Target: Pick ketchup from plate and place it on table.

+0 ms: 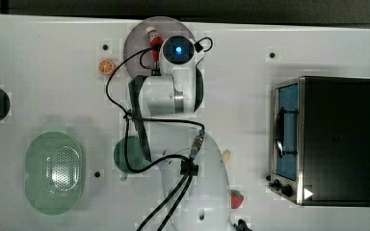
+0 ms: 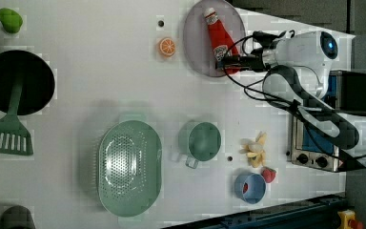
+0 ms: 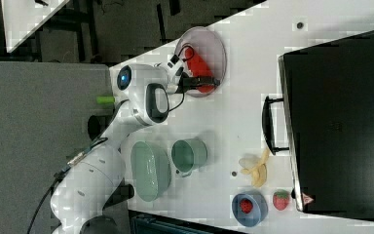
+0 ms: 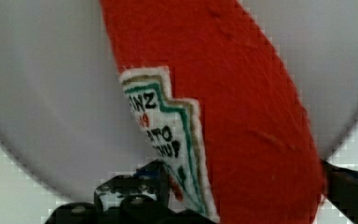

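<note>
The claw (image 2: pixel 228 61) is seen low over the plate (image 2: pixel 195 43), its two dark fingers (image 4: pixel 130 198) spread wide on either side of the ketchup (image 2: pixel 218 37). In the wrist view one finger is found at one flank of the bottle's base and the other at the opposite flank; whether either touches the bottle cannot be told. Nothing is pinched.

The ketchup is laid flat on the plate, inside its rim, with the white cap pointed away from the claw. Its body is a soft red, wider toward the base, and a white patch with green edging and dark lettering is carried on its side (image 4: pixel 168 135).

The plate is a pale greyish-lilac disc set near the far edge of the white worktop (image 2: pixel 90 86), at the top view's top. Just beside it, on the left view's left, an orange slice (image 2: pixel 167 46) is placed. Small dark holes are dotted over the worktop.

Farther out, a green cup (image 2: pixel 200 140), a green perforated basket (image 2: pixel 129 167), a banana (image 2: pixel 255 149), a blue bowl (image 2: pixel 250 187) and a strawberry (image 2: pixel 269 174) are spread across the surface. A dark toaster oven (image 1: pixel 335 139) is stood at the top view's right. A black pan (image 2: pixel 16 81) and a green spatula (image 2: pixel 7 136) are seen at the left view's left. Beyond the worktop's edge, dark floor is visible.
</note>
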Robot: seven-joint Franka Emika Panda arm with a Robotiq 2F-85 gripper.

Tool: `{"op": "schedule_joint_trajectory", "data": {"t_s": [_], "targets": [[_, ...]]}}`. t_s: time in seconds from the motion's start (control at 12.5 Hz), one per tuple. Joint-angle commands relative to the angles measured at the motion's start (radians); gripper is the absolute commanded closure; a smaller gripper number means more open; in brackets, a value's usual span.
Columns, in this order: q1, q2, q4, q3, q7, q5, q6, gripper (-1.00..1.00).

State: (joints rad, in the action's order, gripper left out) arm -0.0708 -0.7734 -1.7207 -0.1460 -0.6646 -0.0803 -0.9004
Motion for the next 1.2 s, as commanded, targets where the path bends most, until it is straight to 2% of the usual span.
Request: {"op": "schedule_joint_trajectory", "data": {"t_s": [0.08,0.24,0.4,0.48,0.88,1.2], "targets": [[0.011,-0.002,0.05,-0.001,-0.042,0.004,-0.027,-1.0],[0.011,-0.009,0.05,0.0,-0.042,0.004,-0.026,-0.93],[0.01,-0.011,0.053,0.0,-0.042,0.004,-0.029,-0.43],[0.01,-0.007,0.055,-0.001,-0.042,0.004,-0.029,-0.26],[0.003,0.043,0.08,0.0,-0.029,0.011,-0.007,-0.27],[-0.011,0.152,0.147,0.0,-0.01,0.033,0.202,-0.27]]}}
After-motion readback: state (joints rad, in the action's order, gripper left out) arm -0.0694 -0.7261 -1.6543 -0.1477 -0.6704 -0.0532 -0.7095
